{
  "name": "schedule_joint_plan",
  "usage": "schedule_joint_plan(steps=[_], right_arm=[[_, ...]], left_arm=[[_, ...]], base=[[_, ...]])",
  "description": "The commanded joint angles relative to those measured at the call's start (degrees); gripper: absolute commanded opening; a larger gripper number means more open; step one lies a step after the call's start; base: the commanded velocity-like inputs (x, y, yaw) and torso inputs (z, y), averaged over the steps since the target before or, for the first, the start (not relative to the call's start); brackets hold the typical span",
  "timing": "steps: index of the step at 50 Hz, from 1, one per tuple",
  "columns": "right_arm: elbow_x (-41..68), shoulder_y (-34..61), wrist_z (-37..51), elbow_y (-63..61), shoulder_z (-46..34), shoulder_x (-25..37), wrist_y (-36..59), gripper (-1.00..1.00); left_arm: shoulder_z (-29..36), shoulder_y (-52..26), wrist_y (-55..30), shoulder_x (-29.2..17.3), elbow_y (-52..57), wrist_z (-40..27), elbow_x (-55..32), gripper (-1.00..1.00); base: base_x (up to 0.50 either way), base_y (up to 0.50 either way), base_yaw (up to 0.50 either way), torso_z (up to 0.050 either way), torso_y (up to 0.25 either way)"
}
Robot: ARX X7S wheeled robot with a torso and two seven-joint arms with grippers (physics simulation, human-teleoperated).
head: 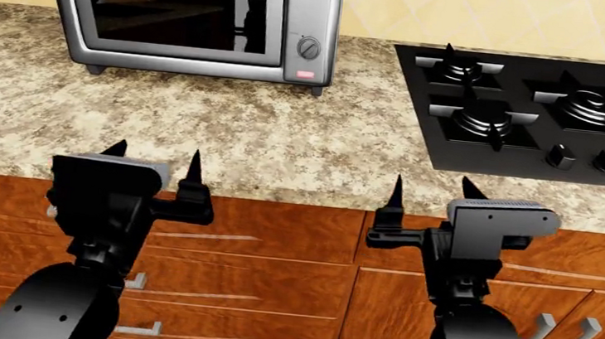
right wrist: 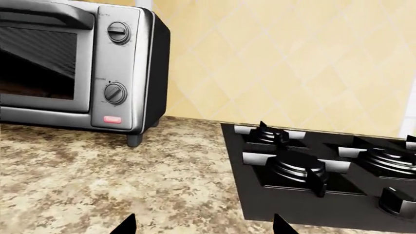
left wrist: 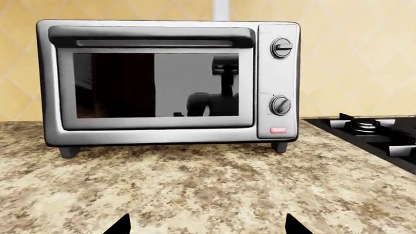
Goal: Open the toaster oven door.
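Against the wall, toaster oven door (left wrist: pixel 156 85) upright, robot-facing.

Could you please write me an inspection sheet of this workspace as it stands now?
Surface: speckled granite countertop, level.
Job's things: toaster oven upright at the back; toaster oven door shut, its bar handle across the top.
Clutter: nothing seen.
Grippers: left pincer and right pincer both open, empty, short of the counter edge.
Cables: nothing seen.
Surroundings: black gas hob right of the oven; wooden cabinet drawers below; yellow tiled wall.
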Motion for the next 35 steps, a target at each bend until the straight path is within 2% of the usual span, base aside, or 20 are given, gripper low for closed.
schedule_joint_plan(steps=[1, 6, 18, 23, 35], right_arm=[[1.2, 10.1, -1.0, 0.6, -0.4, 1.3, 6.7, 1.00], [1.9, 10.9, -1.6, 1.1, -1.0, 1.2, 7.7, 1.00], [3.0, 11.2, -1.3, -0.1, -0.9, 1.4, 9.5, 1.00], [3.0, 11.3, -1.1, 0.0, -1.3, 1.5, 9.6, 1.00], [3.3, 11.8, -0.7, -0.2, -1.8, 1.8, 10.4, 1.00]], left_arm=[[-1.3, -12.7, -12.4, -3.5, 2.4, 0.0, -3.1, 1.00], [-1.1, -13.8, -13.7, -4.1, 2.3, -0.5, -2.9, 1.00], [-1.8, -11.9, -13.0, -4.7, 2.5, -0.4, -3.4, 1.00], [-1.4, -12.1, -13.0, -4.6, 2.3, -0.6, -3.4, 1.00], [-1.3, -12.4, -12.9, -4.8, 2.2, -0.5, -3.8, 1.00]], base=[[0.00, 0.00, 0.00, 0.050, 0.000], [0.00, 0.00, 0.00, 0.049, 0.000], [0.00, -0.20, 0.00, 0.000, 0.000], [0.01, 0.00, 0.00, 0.000, 0.000], [0.42, 0.00, 0.00, 0.000, 0.000]])
